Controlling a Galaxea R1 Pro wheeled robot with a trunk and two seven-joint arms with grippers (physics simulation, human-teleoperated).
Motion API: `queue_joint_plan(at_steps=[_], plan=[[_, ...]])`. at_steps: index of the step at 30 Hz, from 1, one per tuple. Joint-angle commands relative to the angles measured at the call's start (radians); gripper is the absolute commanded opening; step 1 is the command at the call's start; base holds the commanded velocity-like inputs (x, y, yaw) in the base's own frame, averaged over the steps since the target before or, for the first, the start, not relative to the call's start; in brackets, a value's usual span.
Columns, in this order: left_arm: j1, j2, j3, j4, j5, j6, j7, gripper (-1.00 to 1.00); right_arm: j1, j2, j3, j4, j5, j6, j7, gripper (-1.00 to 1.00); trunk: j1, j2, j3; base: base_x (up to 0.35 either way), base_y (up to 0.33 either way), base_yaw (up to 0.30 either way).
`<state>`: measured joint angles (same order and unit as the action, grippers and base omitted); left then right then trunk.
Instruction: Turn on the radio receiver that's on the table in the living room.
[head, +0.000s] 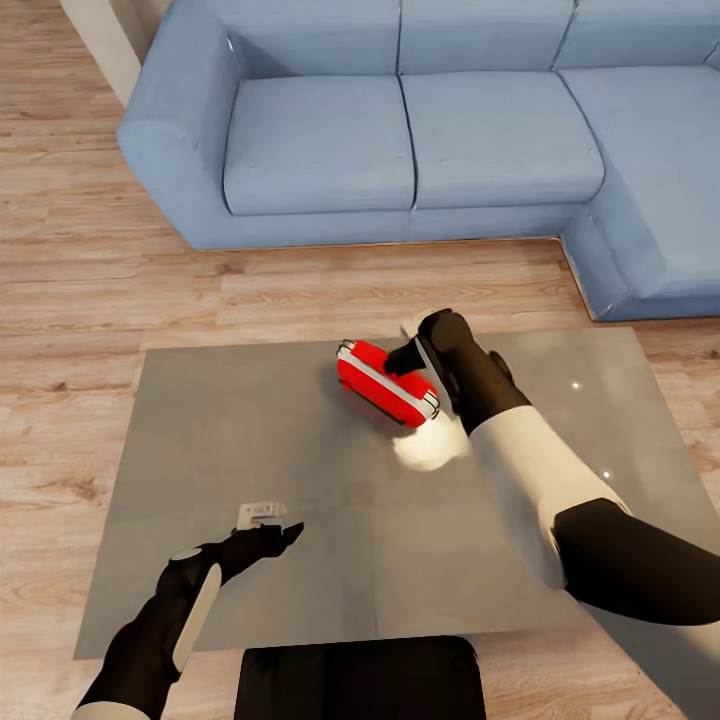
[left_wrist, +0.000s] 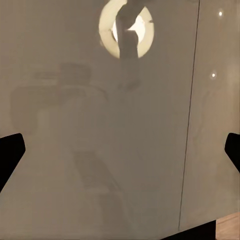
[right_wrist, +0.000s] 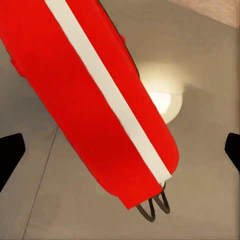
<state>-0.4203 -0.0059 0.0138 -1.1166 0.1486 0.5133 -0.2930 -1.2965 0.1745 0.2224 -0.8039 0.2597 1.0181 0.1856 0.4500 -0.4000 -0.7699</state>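
Observation:
The bright red radio receiver (head: 385, 385) with its white band lies diagonally on the glossy grey table (head: 250, 420), near the far middle. My right gripper (head: 408, 352) is at the radio's far right end, right against it or just above; I cannot tell which. In the right wrist view the radio receiver (right_wrist: 95, 100) looms large and close, its wire handle (right_wrist: 152, 207) at one end, and the right gripper (right_wrist: 120, 152) is open with both fingertips (right_wrist: 11, 155) wide apart. My left gripper (head: 283, 532) hovers over the table's near left part and is open (left_wrist: 120, 150), nothing between its fingertips (left_wrist: 10, 152).
A light-blue L-shaped sofa (head: 400, 130) stands behind the table and wraps around at the right. Wooden floor (head: 70, 300) surrounds the table. A bright lamp reflection (head: 432, 447) sits on the tabletop near the radio. My dark base (head: 360, 680) meets the table's near edge.

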Motion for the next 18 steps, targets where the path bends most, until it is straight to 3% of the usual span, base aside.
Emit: queue_joint_plan(at_steps=[1,9,18], plan=[[0.000,-0.003,0.000,0.001,-0.001,0.000,0.000,1.00,-0.014,0.000,0.000,0.025,0.000,-0.014,0.000,1.00,0.000,0.000,0.000,0.000,0.000,0.000],[0.000,-0.006,0.000,0.001,-0.001,-0.001,0.000,1.00,-0.094,0.000,-0.001,0.211,-0.003,-0.126,0.000,1.00,0.000,0.000,0.000,0.000,0.000,0.000],[0.000,-0.006,0.000,0.002,-0.001,-0.001,0.000,1.00,-0.107,0.000,-0.003,0.242,-0.008,-0.150,0.001,1.00,0.000,0.000,0.000,0.000,0.000,0.000]])
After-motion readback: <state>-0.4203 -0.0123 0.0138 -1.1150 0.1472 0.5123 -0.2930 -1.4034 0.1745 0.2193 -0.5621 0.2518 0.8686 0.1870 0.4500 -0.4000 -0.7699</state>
